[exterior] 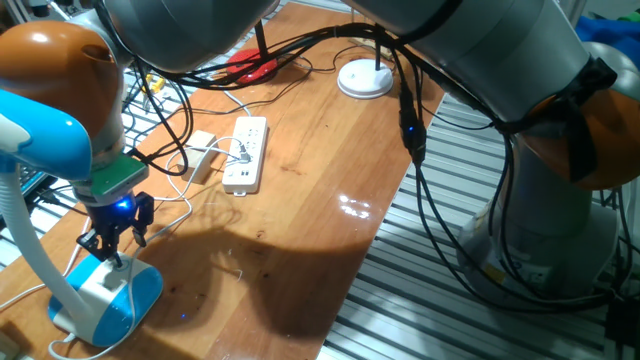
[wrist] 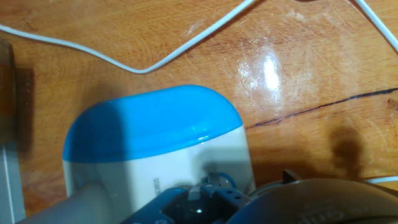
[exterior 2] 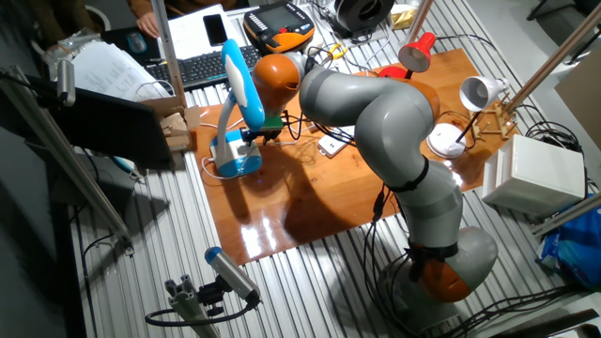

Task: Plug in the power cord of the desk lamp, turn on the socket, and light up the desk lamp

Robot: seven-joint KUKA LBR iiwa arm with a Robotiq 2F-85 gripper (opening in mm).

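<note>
**Gripper over the lamp base, last step in hand**

The gripper hangs directly above the white top of the desk lamp base, fingers pointing down, tips very close to the base surface; contact cannot be confirmed. How wide the fingers stand cannot be told; nothing is seen held between them.

Key relation: the base lies straight below the fingers, so the coming move is judged a short press downward, probably on the lamp's switch. The oval base runs lengthwise from the lamp's neck toward its blue rounded end.

The socket lies well away from the lamp base, further up the table, with a plug seemingly seated in it. The power cord trails thin and white over the wood just beyond the blue end of the base.

Materials: base is smooth glossy plastic, light-blue rim over white body, rounded edges. Table is varnished wood, reflective, with a dark crack beside the base. Cord is slack, limp, curved.
</note>
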